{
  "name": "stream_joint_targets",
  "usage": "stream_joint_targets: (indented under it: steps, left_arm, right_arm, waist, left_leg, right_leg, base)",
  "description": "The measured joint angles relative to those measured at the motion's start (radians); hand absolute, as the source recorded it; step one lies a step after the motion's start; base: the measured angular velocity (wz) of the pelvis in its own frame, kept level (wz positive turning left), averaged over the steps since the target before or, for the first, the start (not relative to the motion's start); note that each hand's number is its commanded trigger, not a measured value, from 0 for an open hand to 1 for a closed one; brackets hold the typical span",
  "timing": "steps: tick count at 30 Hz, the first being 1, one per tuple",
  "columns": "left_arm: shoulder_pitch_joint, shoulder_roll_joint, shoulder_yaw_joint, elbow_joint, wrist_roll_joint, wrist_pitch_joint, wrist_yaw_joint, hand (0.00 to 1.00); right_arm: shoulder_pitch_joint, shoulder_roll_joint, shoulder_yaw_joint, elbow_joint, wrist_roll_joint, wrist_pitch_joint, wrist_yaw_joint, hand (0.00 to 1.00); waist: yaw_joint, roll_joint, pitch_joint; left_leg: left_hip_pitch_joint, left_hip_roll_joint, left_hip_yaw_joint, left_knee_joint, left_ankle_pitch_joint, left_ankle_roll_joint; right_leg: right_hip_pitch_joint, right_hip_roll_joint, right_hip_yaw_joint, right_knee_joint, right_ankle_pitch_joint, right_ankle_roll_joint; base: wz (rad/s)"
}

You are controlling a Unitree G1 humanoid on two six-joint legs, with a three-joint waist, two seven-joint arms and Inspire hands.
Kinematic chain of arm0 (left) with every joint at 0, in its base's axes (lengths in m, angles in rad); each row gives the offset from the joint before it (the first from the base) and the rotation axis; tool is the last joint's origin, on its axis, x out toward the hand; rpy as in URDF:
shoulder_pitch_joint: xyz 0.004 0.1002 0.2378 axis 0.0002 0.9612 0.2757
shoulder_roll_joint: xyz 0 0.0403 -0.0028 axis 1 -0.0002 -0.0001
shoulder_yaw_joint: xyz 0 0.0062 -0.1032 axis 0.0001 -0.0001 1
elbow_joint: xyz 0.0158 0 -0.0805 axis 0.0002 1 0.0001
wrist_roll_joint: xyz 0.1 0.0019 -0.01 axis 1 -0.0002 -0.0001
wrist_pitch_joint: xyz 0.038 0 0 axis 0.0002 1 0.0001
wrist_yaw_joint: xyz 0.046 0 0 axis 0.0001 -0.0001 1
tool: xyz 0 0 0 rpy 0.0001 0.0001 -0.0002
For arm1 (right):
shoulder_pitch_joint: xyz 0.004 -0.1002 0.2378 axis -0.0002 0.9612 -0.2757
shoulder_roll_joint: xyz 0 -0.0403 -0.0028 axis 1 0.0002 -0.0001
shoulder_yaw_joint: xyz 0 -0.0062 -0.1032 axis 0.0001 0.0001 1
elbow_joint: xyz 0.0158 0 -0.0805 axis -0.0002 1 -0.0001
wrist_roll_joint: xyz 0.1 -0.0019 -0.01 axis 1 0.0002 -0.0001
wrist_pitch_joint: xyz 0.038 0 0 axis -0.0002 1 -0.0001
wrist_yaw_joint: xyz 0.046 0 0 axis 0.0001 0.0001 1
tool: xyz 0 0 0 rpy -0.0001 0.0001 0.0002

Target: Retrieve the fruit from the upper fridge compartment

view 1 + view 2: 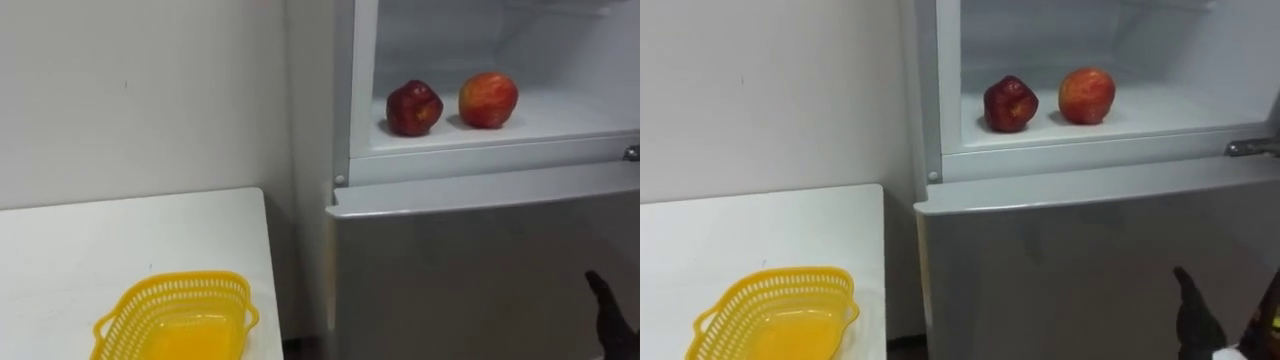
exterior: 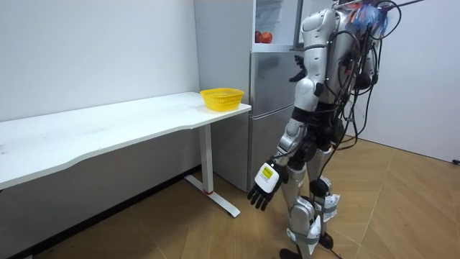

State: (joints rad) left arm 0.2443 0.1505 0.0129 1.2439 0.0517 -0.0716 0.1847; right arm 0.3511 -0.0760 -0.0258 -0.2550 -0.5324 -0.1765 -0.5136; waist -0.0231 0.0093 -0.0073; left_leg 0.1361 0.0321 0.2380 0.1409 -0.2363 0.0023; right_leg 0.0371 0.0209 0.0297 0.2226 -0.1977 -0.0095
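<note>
Two apples lie on the white shelf (image 1: 560,115) of the open upper fridge compartment: a dark red apple (image 1: 413,107) on the left and a lighter red-orange apple (image 1: 488,99) to its right. My right hand (image 1: 610,318) rises at the lower right in front of the closed lower fridge door (image 1: 480,270), well below the apples, its dark fingers straight and holding nothing. In the room view I stand facing the fridge (image 2: 272,108). There my left hand (image 2: 264,188) hangs open beside my thigh.
A yellow plastic basket (image 1: 190,285) with nothing in it sits at the near right corner of the white table (image 1: 120,240), left of the fridge. A narrow gap separates the table from the fridge. The wall behind is bare.
</note>
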Motion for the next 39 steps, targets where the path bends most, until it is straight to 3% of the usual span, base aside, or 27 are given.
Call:
stream_joint_targets:
  steps: [4, 11, 15, 22, 30, 39]
  left_arm:
    - [-0.004, 0.002, -0.042, 0.063, 0.030, 0.001, -0.003, 0.00]
    - [-0.013, 0.002, -0.072, 0.074, 0.030, 0.009, -0.041, 0.00]
    - [-0.025, 0.002, -0.117, 0.071, 0.031, 0.007, -0.073, 0.00]
    - [-0.046, 0.012, -0.117, 0.067, 0.074, 0.032, -0.106, 0.00]
    - [-0.058, 0.013, -0.117, 0.065, 0.111, 0.048, -0.108, 0.00]
    - [-0.035, 0.013, -0.115, 0.061, 0.120, 0.076, -0.113, 0.00]
  right_arm:
    - [-0.006, -0.003, 0.049, -0.053, -0.090, -0.041, -0.042, 0.00]
    - [-0.044, -0.016, 0.063, -0.154, -0.176, -0.067, -0.129, 0.00]
    - [-0.091, -0.036, 0.114, -0.189, -0.123, -0.077, -0.148, 0.00]
    - [-0.107, -0.052, 0.151, -0.189, 0.092, -0.086, -0.145, 0.00]
    - [-0.156, -0.059, 0.150, -0.142, 0.115, -0.083, -0.138, 0.00]
    - [-0.204, -0.090, 0.109, -0.134, 0.189, -0.081, -0.138, 0.00]
  waist:
    - [0.004, 0.000, 0.0026]
    - [0.007, -0.006, 0.0046]
    - [0.010, -0.011, 0.0041]
    - [0.030, -0.022, 0.0018]
    - [0.031, -0.019, 0.0047]
    - [0.041, -0.037, 0.0080]
  left_leg:
    - [0.008, 0.004, 0.000, 0.000, -0.003, -0.004]
    - [-0.005, 0.007, 0.000, 0.011, -0.003, -0.005]
    - [-0.004, 0.006, 0.000, 0.009, -0.003, -0.005]
    - [-0.004, 0.008, -0.002, 0.009, -0.003, -0.005]
    - [-0.001, 0.008, -0.012, 0.010, -0.003, -0.005]
    - [-0.006, 0.007, -0.037, 0.012, -0.002, -0.007]
  right_leg:
    - [0.005, 0.002, -0.013, 0.000, 0.001, -0.002]
    - [-0.004, 0.001, -0.017, -0.002, 0.003, -0.004]
    - [-0.004, 0.002, -0.017, -0.005, 0.003, -0.004]
    - [0.008, 0.003, -0.024, -0.019, 0.011, -0.005]
    - [0.017, 0.000, -0.049, -0.021, 0.012, -0.005]
    - [0.021, -0.001, -0.066, -0.025, 0.012, -0.006]
  base:
    - [-0.01]
    - [0.00]
    - [0.00]
    - [0.00]
    - [0.01]
    - [0.06]
